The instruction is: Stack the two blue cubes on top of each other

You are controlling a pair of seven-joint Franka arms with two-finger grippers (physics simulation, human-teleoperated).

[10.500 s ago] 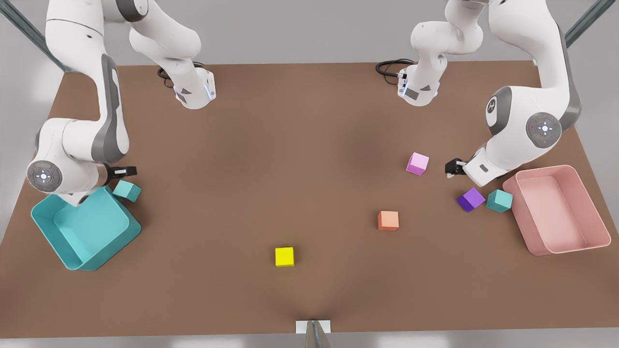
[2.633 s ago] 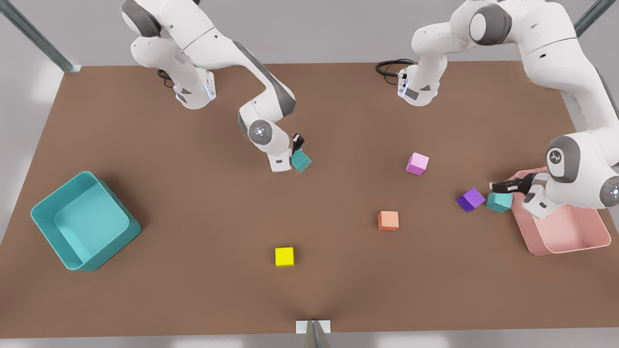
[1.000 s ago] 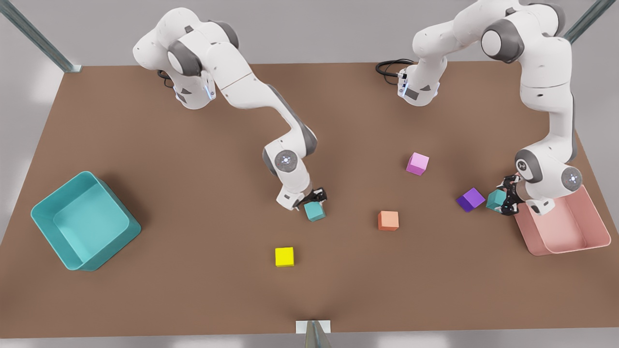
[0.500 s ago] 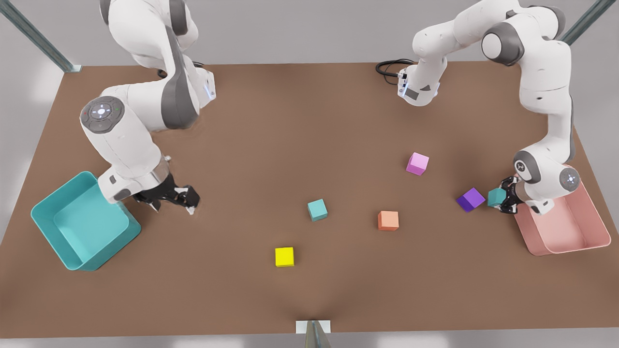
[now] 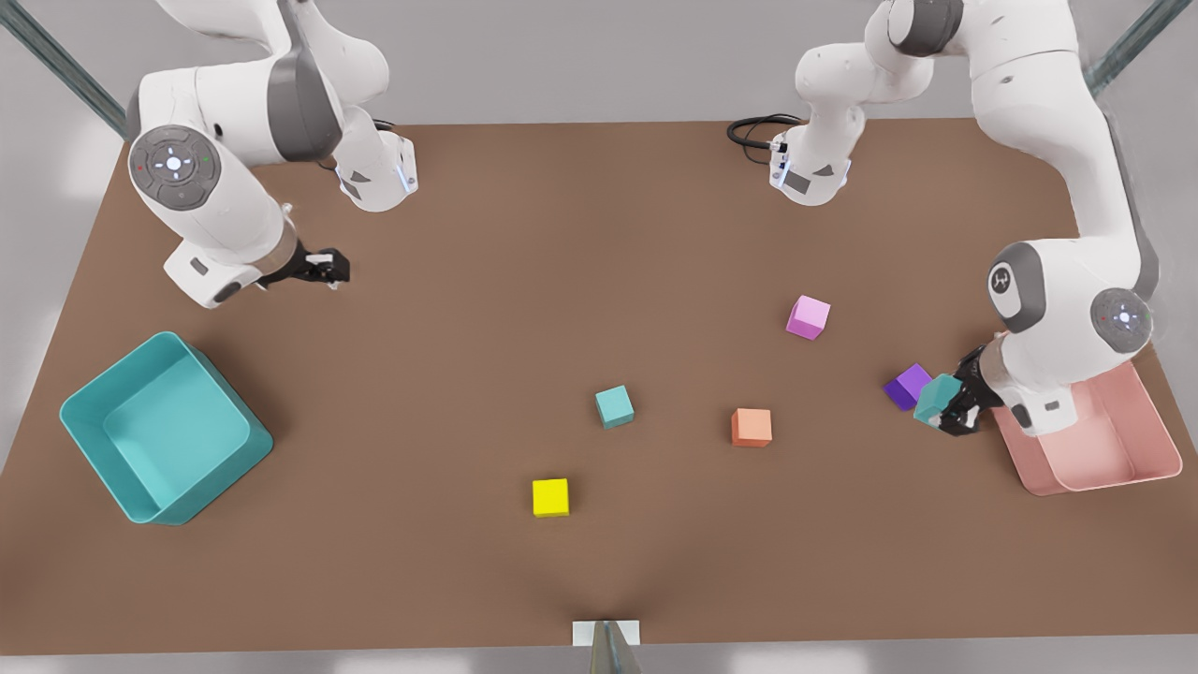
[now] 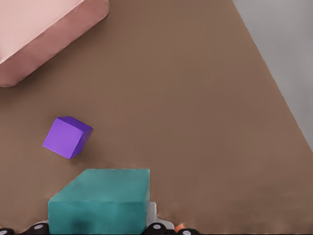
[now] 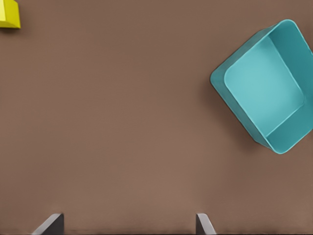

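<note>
Left hand (image 5: 947, 412) clamped and raised; right hand (image 5: 329, 271) spread, aloft.

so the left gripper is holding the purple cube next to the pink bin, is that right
Not quite. The left gripper is holding a blue cube, not the purple cube, which lies free on the table beside it. The left wrist view shows this; the pink bin is indeed close by.

A teal cube (image 6: 100, 199) sits close against the camera, held by the left gripper (image 6: 98, 227), whose dark finger parts show just beneath it on either side. Beyond it a purple cube (image 6: 67, 137) rests on the brown tabletop (image 6: 195, 107), turned corner-on and apart from the teal one. Farther off is the rounded corner of a pink bin (image 6: 44, 34). The tabletop's edge runs diagonally, with grey floor (image 6: 288, 44) past it.
</note>
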